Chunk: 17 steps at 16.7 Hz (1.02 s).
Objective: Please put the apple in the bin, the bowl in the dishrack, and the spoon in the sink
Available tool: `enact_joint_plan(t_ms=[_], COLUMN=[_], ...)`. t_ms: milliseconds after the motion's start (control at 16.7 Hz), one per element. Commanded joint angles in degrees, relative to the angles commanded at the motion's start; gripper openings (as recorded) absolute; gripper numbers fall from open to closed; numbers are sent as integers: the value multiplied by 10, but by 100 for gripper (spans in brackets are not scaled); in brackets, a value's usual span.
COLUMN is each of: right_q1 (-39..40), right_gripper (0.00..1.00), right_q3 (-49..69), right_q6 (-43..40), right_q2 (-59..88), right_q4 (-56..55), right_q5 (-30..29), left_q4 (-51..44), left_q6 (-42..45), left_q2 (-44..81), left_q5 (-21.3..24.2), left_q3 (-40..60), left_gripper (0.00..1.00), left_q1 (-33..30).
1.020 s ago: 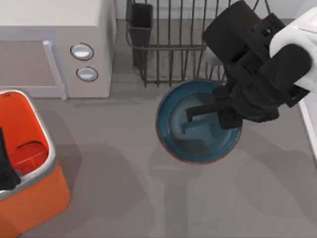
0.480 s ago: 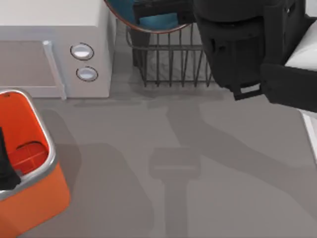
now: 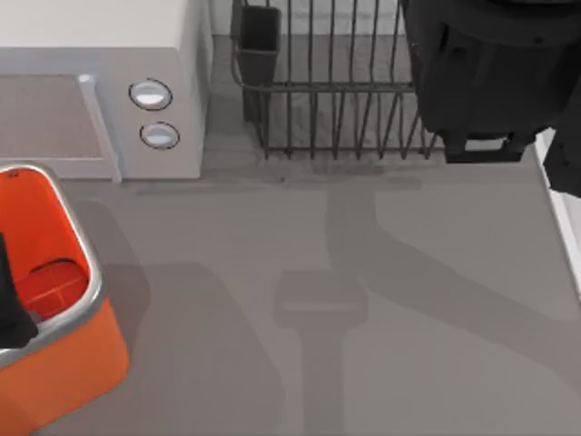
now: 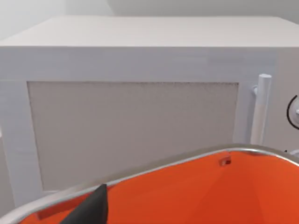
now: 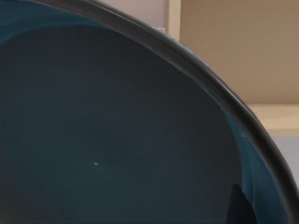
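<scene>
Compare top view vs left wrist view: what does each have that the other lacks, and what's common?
Top view's extras: the dishrack with its cutlery cup, the grey table, and the right arm above the rack. Left wrist view's extra: a small tab high on the inner wall of the bin. Shared: the bin, the microwave with its handle, and the left arm down in the bin.

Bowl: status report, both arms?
Right arm over the dishrack, bowl close up against its wrist camera. Left gripper parked in the bin. Nothing blocking the rack.
</scene>
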<state>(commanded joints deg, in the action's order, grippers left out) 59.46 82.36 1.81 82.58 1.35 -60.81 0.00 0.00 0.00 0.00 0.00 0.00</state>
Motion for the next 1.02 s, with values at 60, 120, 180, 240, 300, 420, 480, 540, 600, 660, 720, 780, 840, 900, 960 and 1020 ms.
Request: enact_joint_plan(t_ms=[60, 120, 180, 240, 300, 420, 480, 540, 600, 660, 720, 780, 840, 900, 960, 1020], right_q1=[-3, -3, -6, -12, -21, -48, -65, -85, -105, -127, -148, -169, -188, -205, -218, -228], right_gripper=[0, 0, 0, 0, 0, 0, 0, 0, 0, 0, 0, 0, 0, 0, 0, 0], right_q3=[-1, -1, -2, -3, -4, -11, -16, -21, -27, -33, -39, -45, -50, -54, -57, -59], right_q6=[1, 1, 1, 0, 0, -2, -4, -5, -6, -7, -8, -9, -9, -9, -8, -8], right_q2=[2, 3, 10, 23, 41, 91, 122, 154, 187, 220, 250, 276, 298, 317, 331, 341], right_q4=[1, -1, -7, -19, -38, -92, -128, -168, -211, -253, -292, -328, -357, -381, -398, -410], right_q5=[1, 2, 7, 16, 28, 58, 76, 95, 114, 133, 152, 171, 188, 202, 214, 223], left_q4=[0, 0, 0, 0, 0, 0, 0, 0, 0, 0, 0, 0, 0, 0, 0, 0], left_q6=[0, 0, 0, 0, 0, 0, 0, 0, 0, 0, 0, 0, 0, 0, 0, 0], left_q2=[0, 0, 0, 0, 0, 0, 0, 0, 0, 0, 0, 0, 0, 0, 0, 0], left_q5=[0, 0, 0, 0, 0, 0, 0, 0, 0, 0, 0, 0, 0, 0, 0, 0], left_q3=[0, 0, 0, 0, 0, 0, 0, 0, 0, 0, 0, 0, 0, 0, 0, 0], left_gripper=[100, 100, 100, 100, 100, 100, 100, 100, 100, 100, 100, 100, 100, 100, 100, 100], left_q1=[0, 0, 0, 0, 0, 0, 0, 0, 0, 0, 0, 0, 0, 0, 0, 0])
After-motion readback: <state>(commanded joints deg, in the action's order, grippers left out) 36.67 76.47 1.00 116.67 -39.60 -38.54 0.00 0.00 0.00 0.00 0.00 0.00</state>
